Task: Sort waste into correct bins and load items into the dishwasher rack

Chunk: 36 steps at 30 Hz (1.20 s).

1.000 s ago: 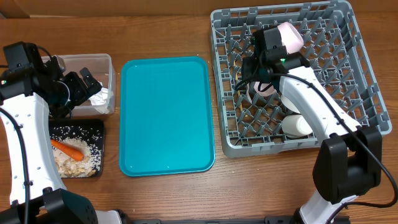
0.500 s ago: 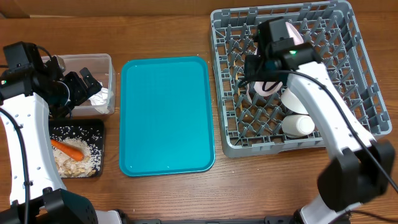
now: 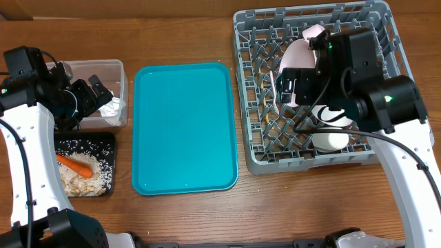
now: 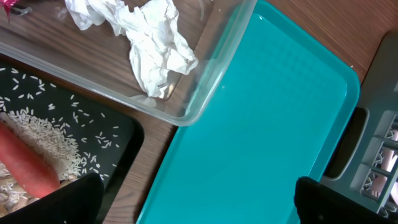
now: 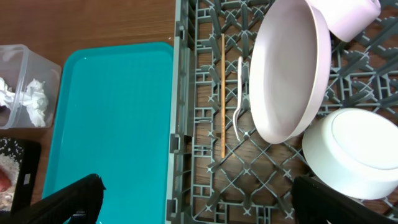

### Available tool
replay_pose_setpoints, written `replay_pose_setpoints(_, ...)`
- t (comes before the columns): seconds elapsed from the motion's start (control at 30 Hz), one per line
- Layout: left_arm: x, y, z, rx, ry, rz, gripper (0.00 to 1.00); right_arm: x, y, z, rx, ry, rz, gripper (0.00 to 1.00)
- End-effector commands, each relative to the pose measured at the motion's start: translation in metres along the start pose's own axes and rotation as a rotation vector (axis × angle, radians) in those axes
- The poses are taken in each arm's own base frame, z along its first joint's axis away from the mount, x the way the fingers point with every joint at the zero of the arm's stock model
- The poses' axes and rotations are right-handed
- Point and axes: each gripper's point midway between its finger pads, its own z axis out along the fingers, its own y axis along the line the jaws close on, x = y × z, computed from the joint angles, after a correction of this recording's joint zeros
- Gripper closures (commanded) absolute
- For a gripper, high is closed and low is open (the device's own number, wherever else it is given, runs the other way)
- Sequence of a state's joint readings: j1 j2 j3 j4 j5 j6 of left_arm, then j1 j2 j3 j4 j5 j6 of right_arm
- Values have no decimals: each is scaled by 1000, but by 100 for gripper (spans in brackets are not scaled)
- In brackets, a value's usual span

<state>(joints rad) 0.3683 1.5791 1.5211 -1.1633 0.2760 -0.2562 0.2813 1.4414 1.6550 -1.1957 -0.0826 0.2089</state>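
Note:
The grey dishwasher rack (image 3: 400, 62) holds a pale pink plate (image 3: 295, 58) standing on edge (image 5: 289, 68), a pale pink bowl (image 3: 315, 33), an upturned white bowl (image 5: 357, 152), a white fork (image 5: 239, 99) and a tan chopstick (image 5: 222, 93). High above the rack's front left part hangs my right gripper (image 3: 301, 86), open and holding nothing (image 5: 199, 199). My left gripper (image 3: 88, 100) is open and empty (image 4: 199, 202), at the near right corner of the clear tub (image 3: 103, 69). Inside the tub lie crumpled tissues (image 4: 152, 43) and a sliver of red wrapper (image 4: 9, 7). An orange carrot (image 3: 74, 164) and rice (image 4: 46, 130) lie in the black tray (image 3: 103, 145).
The flat teal serving tray (image 3: 182, 127) lies between the bins and the rack with nothing on it. Bare wooden table (image 3: 207, 27) runs along the back and front edges. The rack's left wall (image 5: 180, 93) stands close to the teal tray's right rim.
My right gripper has opened wide and risen away from the rack's floor, leaving the pale pink plate standing on edge among the pegs. The left arm has not moved.

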Motion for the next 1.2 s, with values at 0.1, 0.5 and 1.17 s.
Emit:
replay_pose_setpoints(0.1,-4,-6,-11,15,-34,7,0,-4,2,2,-9,-2,0,0)
replay_pose_setpoints(0.5,-4,-6,-11,15,-34,7,0,-4,2,2,-9,-2,0,0)
replay_pose_setpoints(1.17,-4,-6,-11,15,-34,7,0,-24,20,-177,-154,-654,-58,0)
